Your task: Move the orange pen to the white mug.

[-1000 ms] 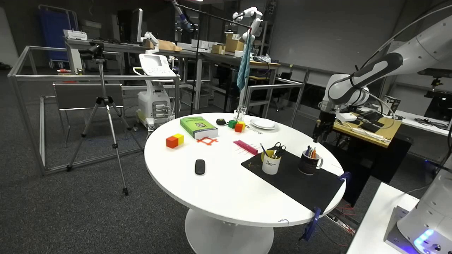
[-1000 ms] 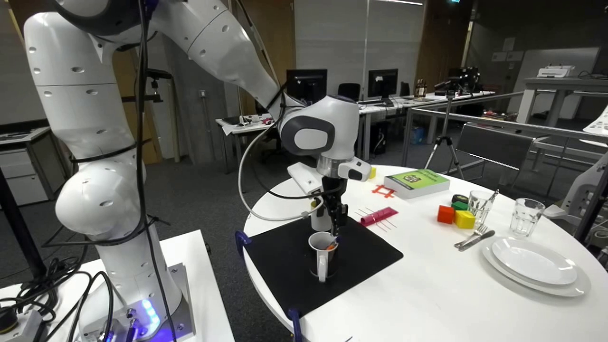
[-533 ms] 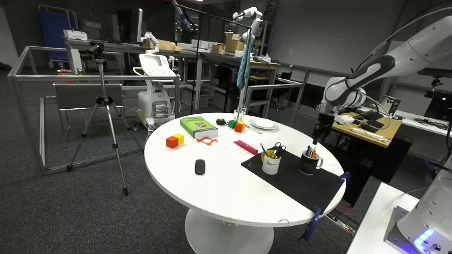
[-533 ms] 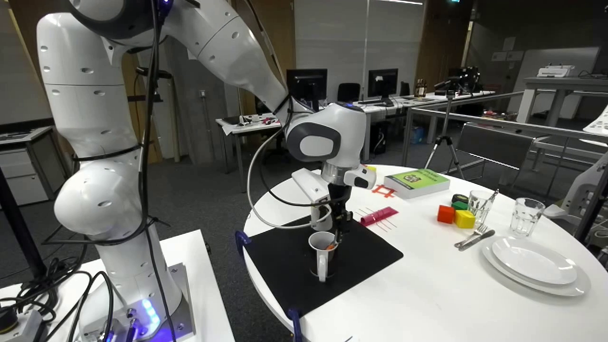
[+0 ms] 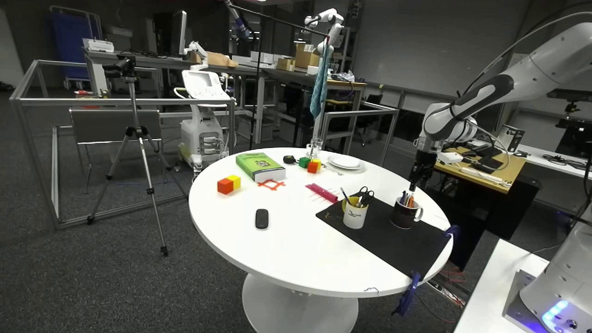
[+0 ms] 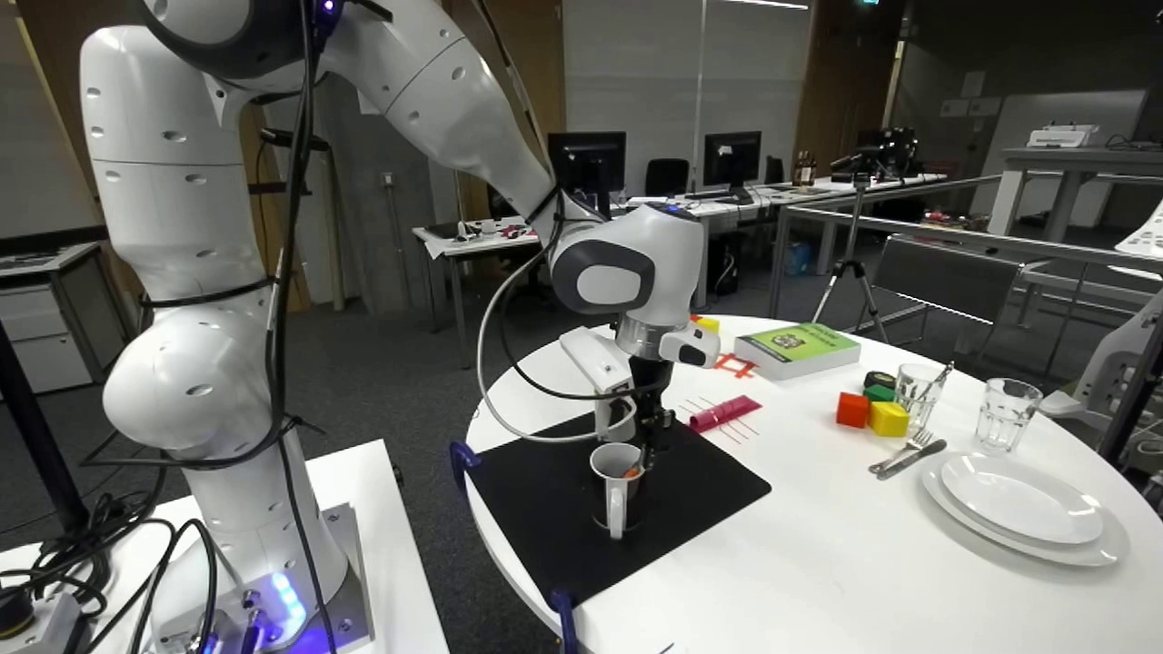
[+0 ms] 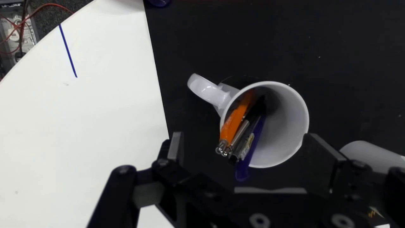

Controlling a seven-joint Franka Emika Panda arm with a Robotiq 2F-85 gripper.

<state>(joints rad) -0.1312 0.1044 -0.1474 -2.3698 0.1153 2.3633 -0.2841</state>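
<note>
The orange pen (image 7: 235, 122) leans with several other pens in a dark mug (image 7: 280, 136) with white inside and handle. The pen's tip end sticks out over the rim; its top also shows in an exterior view (image 5: 411, 201). My gripper (image 7: 246, 147) is open and empty, just above the dark mug, one finger on each side of the pen ends. It also shows in both exterior views (image 5: 413, 188) (image 6: 650, 459). The white mug (image 5: 355, 217), yellow inside, stands beside the dark mug and holds scissors and a blue pen. The wrist view catches part of it (image 7: 370, 155).
Both mugs stand on a black mat (image 5: 388, 245) clamped by blue clamps (image 5: 409, 296) at the table edge. A pink piece (image 6: 722, 413), a green book (image 6: 800, 350), cubes (image 6: 852, 411), glasses (image 6: 1008, 413), cutlery and white plates (image 6: 1027, 509) are farther off.
My gripper has come down a little toward the pens in the dark mug. The mugs and pens have not moved.
</note>
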